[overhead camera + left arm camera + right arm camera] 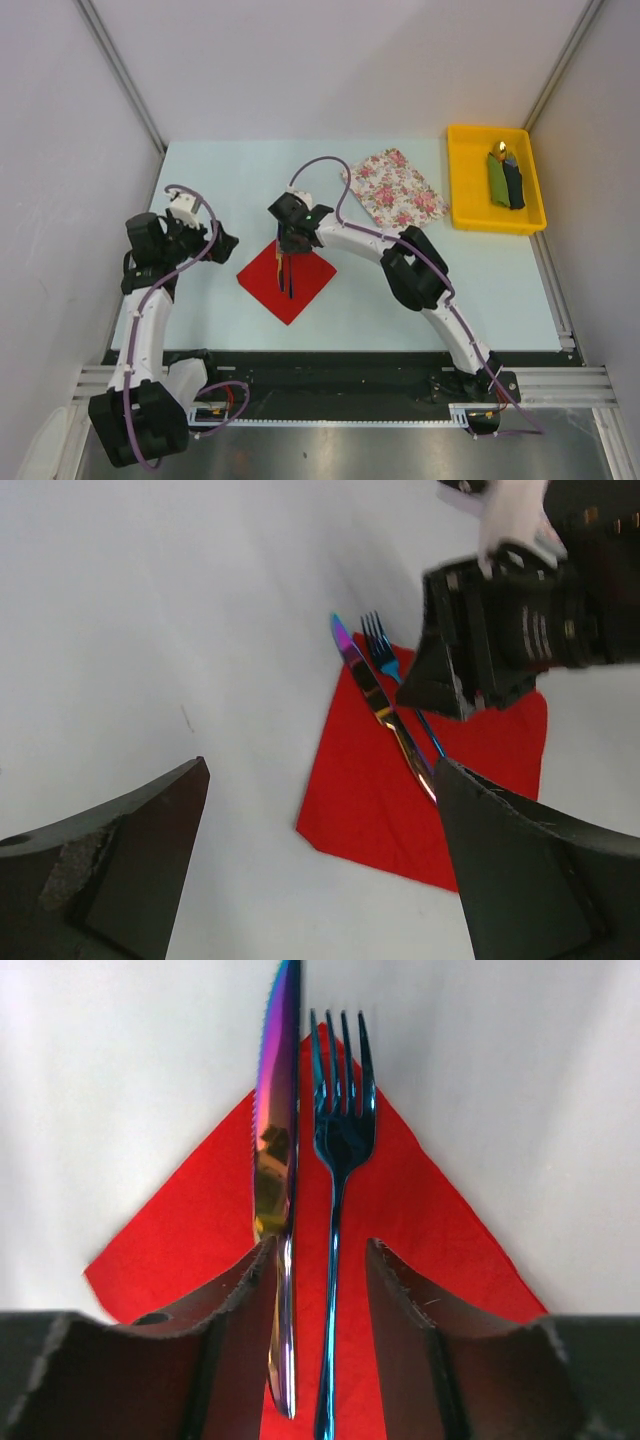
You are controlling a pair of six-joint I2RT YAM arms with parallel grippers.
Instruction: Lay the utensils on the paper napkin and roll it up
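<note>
Pale blue-green worktop (220, 180) fills most of my overhead view. At its far right lie a floral cloth (397, 188) and a yellow tray (470, 195) holding a green and a dark roll (505, 180); I leave those alone.

Nearer the middle sits the red napkin (260, 275), flat, turned like a diamond, one corner pointing away from the right wrist camera. My left claw (320, 770) hangs wide open and empty just to the napkin's left. My right claw (320, 1250) hovers over the napkin with its fingers apart, gripping nothing; both handles run through the gap between them.

On the napkin lie the knife (277, 1140) and the fork (340, 1130), side by side along the diagonal, with the knife tip reaching out past the far corner onto the worktop.

I judge the placing step done, or nearly so. The rolling is all still to do: no edge of the napkin is lifted or folded.

The fork's handle end is cut off at the bottom of the right wrist view. Whether the knife handle touches the left finger I cannot tell. Overhead, the right claw hides much of both pieces.
</note>
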